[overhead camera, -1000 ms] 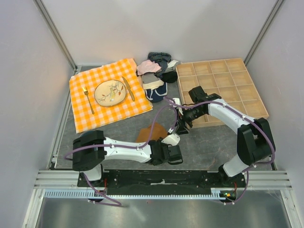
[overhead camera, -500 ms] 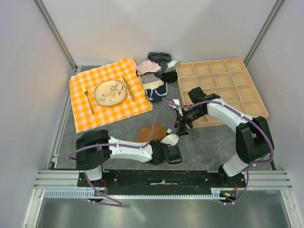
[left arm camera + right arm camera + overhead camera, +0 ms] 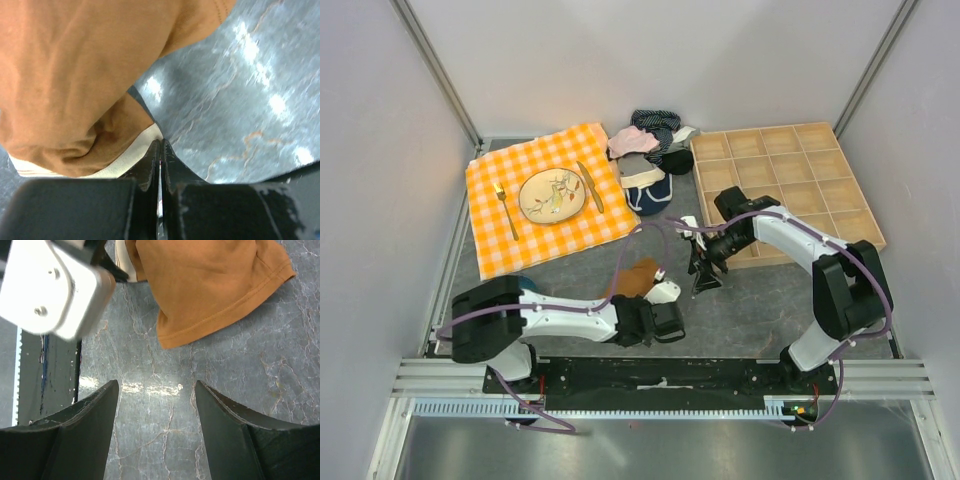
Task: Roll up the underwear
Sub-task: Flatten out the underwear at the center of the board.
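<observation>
Left wrist view: left gripper [image 3: 160, 146] jaws pressed together, pinching the underwear [image 3: 75, 75] by its cream waistband edge; hold is at the tips, so fabric may slip free and unfold; right gripper [image 3: 155, 388] spread beside the hem; garment rust-brown, soft, bunched on the table [image 3: 150, 440] between both arms.

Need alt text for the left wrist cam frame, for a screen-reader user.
The left gripper, its two black fingers pressed together at bottom centre, pinches the cream waistband of the rust-brown underwear, whose bunched fabric fills the upper left. The grey marbled table shows on the right.
</observation>
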### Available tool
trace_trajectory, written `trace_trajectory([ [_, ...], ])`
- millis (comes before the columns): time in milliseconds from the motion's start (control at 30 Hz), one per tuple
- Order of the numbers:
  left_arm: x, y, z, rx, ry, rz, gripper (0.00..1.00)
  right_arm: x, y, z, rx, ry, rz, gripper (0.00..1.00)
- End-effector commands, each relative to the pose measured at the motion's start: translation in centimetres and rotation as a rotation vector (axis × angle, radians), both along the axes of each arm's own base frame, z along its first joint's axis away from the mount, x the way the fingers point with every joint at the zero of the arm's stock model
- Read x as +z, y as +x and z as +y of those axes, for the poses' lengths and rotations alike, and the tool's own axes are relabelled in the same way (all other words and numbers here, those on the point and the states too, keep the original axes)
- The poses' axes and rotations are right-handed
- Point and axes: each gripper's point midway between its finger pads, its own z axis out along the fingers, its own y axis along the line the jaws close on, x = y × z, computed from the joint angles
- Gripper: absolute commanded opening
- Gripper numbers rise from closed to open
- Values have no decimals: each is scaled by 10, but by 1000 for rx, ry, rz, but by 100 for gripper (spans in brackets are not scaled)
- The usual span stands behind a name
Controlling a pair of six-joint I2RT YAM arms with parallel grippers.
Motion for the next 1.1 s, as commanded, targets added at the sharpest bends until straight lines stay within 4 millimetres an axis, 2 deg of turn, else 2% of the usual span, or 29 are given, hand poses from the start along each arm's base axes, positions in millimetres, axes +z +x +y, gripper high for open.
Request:
trace_trajectory([
  [0,21,-8,1,-42,-115,32,2,-1,-9,7,74,46,-24,70],
  [33,20,-13,5,-50,-126,54,2,-3,-8,11,81,39,-40,70],
  [100,32,-12,2,-62,-209,57,2,-9,-11,15,81,26,-47,70],
  [167,31,-14,7,-63,-248,86,2,-13,-4,24,41,1,-67,69],
  [200,40,-12,3,-65,-307,78,2,-18,-1,26,5,-17,-59,68],
  [267,38,-13,9,-61,-340,102,2,-21,8,36,-46,-32,-77,68],
  [300,47,-12,7,-64,-385,95,2,-24,6,40,-49,-32,-65,68],
  [433,55,-11,6,-64,-463,101,2,-31,-8,62,-36,-23,-45,67],
  [567,59,-8,9,-55,-494,106,2,-49,-11,71,-64,-72,1,67],
  [767,66,-8,12,-56,-544,103,2,-62,-15,80,-100,-115,48,64],
  [867,69,-6,14,-52,-562,99,2,-68,-13,81,-117,-135,50,58],
  [933,69,-6,15,-54,-574,100,2,-70,-13,82,-124,-148,61,47],
  [967,70,-4,16,-50,-579,99,2,-68,-11,84,-126,-144,60,34],
  [1067,70,-1,21,-46,-587,98,2,-56,-11,87,-102,-123,57,12],
])
